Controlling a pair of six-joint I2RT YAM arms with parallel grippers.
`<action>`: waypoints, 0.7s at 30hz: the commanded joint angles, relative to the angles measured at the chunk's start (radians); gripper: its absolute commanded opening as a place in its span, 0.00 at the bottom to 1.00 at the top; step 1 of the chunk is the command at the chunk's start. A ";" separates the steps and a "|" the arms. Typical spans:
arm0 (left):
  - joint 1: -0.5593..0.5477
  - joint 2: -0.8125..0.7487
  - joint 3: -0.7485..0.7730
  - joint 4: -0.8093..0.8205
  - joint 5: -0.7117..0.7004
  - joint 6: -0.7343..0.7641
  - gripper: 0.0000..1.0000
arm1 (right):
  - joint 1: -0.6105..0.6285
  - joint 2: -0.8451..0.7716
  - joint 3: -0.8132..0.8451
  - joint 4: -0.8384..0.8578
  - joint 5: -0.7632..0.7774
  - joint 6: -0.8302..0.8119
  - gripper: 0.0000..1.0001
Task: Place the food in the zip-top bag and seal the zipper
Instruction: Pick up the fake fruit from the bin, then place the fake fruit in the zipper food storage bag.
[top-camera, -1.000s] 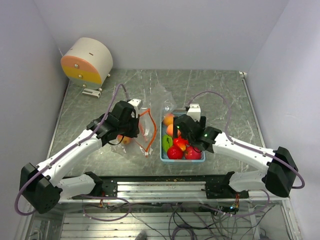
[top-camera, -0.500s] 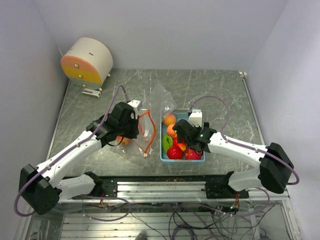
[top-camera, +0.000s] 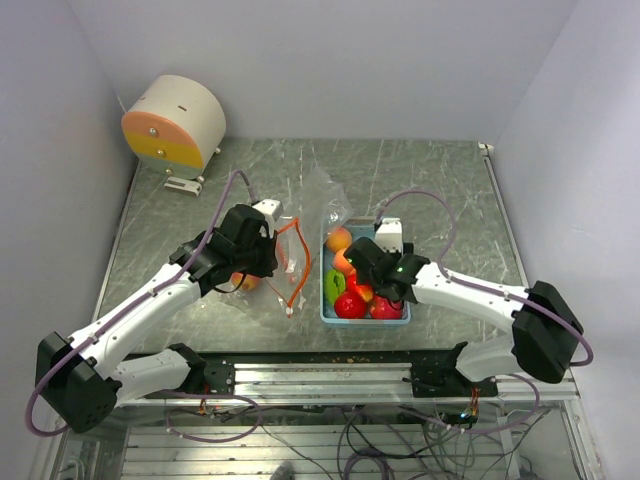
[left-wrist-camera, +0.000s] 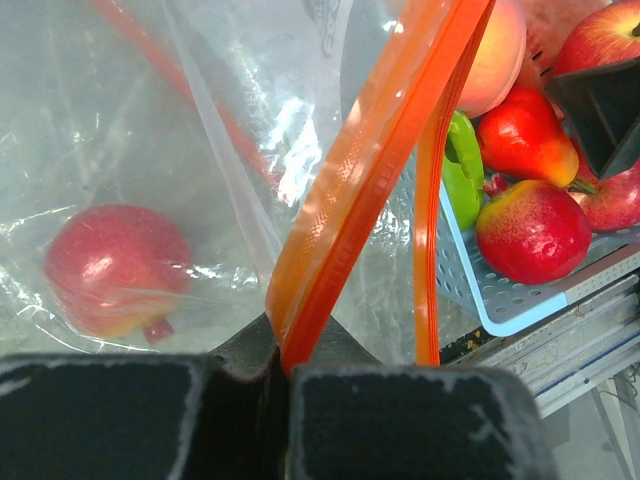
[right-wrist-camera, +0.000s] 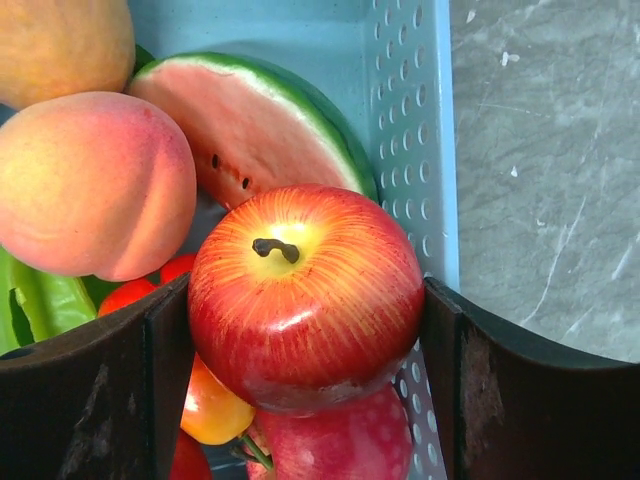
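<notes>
The clear zip-top bag (top-camera: 312, 205) lies left of the light blue tray (top-camera: 366, 319). My left gripper (top-camera: 266, 246) is shut on the bag's red-orange zipper (left-wrist-camera: 370, 190), pinching one side of the mouth while the other side hangs apart. One red fruit (left-wrist-camera: 115, 265) lies inside the bag. The rest of the food is in the tray: two peaches (right-wrist-camera: 90, 185), a watermelon slice (right-wrist-camera: 260, 120), a green piece (right-wrist-camera: 40, 300) and red fruits. My right gripper (right-wrist-camera: 305, 300) is down in the tray, its two fingers pressed against either side of a red apple (right-wrist-camera: 300, 260).
A round white device with an orange and yellow face (top-camera: 175, 122) stands at the back left. The metal rail (top-camera: 320, 372) runs along the near edge. Pale walls close in on the left, back and right. The tray's perforated wall (right-wrist-camera: 420, 150) is just beside my right finger.
My right gripper moved a little left and deeper into the tray, and its fingers closed in around the red apple. The left gripper held the zipper still.
</notes>
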 joint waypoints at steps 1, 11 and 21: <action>-0.001 -0.017 -0.006 0.014 -0.016 0.004 0.07 | 0.015 -0.088 0.062 -0.014 0.040 -0.051 0.59; -0.001 -0.022 0.003 0.007 -0.013 -0.003 0.07 | 0.145 -0.319 -0.059 0.665 -0.644 -0.306 0.60; -0.001 -0.056 0.041 -0.012 0.021 -0.014 0.07 | 0.145 -0.084 -0.039 0.999 -0.747 -0.351 0.61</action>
